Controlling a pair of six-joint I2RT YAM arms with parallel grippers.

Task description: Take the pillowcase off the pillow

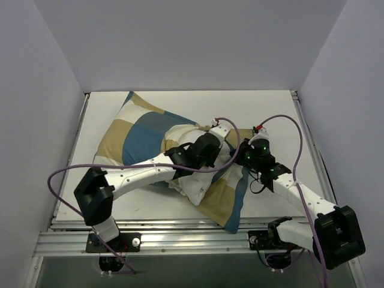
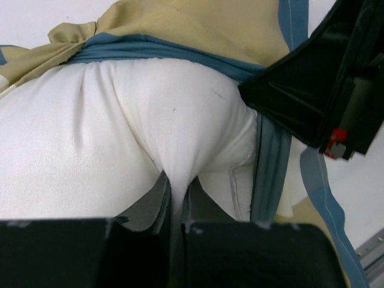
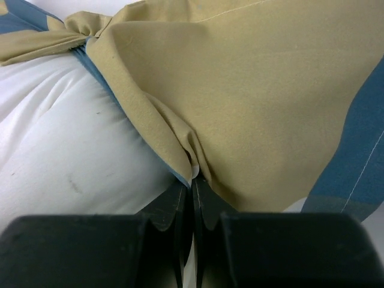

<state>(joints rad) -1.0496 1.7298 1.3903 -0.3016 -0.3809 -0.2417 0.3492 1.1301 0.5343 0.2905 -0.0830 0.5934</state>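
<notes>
The left gripper (image 2: 177,185) is pinched tight on a fold at the bared white end of the pillow (image 2: 90,150). The right gripper (image 3: 192,180), close beside it, is clamped on a tan fold of the pillowcase (image 3: 252,108) near its open hem. From both, the covered bulk runs diagonally away toward the far left of the table (image 1: 264,102). I judge the case must slide that way, along the long axis.

Open tabletop (image 1: 267,107) behind bulky pillowcase (image 1: 141,135)
</notes>
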